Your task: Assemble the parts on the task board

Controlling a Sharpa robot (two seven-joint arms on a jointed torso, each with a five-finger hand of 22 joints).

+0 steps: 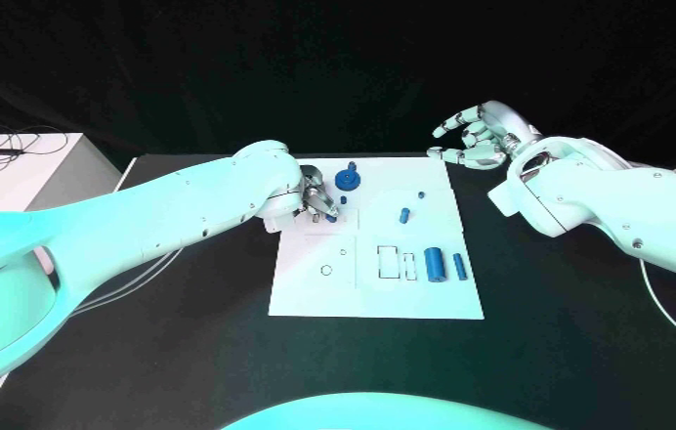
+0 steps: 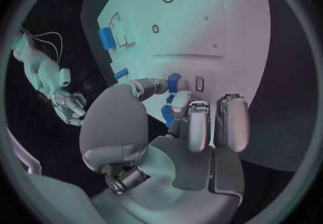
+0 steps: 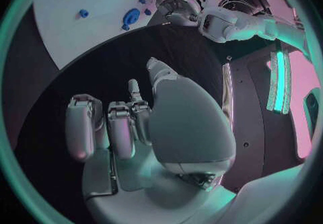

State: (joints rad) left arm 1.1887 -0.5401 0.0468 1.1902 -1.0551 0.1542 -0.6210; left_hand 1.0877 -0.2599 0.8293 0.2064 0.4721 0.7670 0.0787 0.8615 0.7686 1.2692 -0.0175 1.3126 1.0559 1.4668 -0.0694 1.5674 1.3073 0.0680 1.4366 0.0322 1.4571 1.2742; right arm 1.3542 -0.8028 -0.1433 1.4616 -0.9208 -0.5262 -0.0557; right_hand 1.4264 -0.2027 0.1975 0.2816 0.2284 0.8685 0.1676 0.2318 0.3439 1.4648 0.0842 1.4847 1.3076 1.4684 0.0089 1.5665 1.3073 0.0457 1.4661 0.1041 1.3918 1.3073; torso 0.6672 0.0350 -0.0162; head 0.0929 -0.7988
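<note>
The white task board lies in the middle of the black table. My left hand is over the board's far-left part and pinches a small blue part between thumb and a finger, just above the board surface. My right hand hovers over the black table beyond the board's far right corner, fingers apart and holding nothing. Loose on the board are a blue gear-like piece, a small peg and two cylinders near the right edge. The right wrist view shows the gear-like piece and my left hand.
Rectangular outlines and a round hole mark the board's front half. A white box with cables stands at the table's far left. Black table surrounds the board on all sides.
</note>
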